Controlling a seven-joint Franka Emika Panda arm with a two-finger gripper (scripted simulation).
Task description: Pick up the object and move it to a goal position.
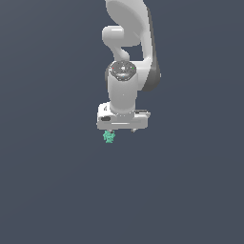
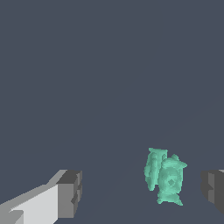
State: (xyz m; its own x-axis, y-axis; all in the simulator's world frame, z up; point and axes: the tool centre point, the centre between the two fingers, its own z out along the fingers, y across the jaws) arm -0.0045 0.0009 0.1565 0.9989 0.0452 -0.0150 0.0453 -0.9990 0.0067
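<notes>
pincer [image 2: 142, 192]: spread wide, nothing held, one grey pad [image 2: 70, 192] well off, the other near the lump
object [image 2: 165, 177]: teal bumpy lump sitting between the pads, touching neither
exterior view: object [image 1: 109, 137] just under the pincer [image 1: 121, 129], toward that view's left
arm [image 1: 128, 52]: white, pointing straight down

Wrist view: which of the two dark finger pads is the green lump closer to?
The teal-green lump sits nearer the partly cut-off pad, well apart from the pad with the white finger.
</notes>
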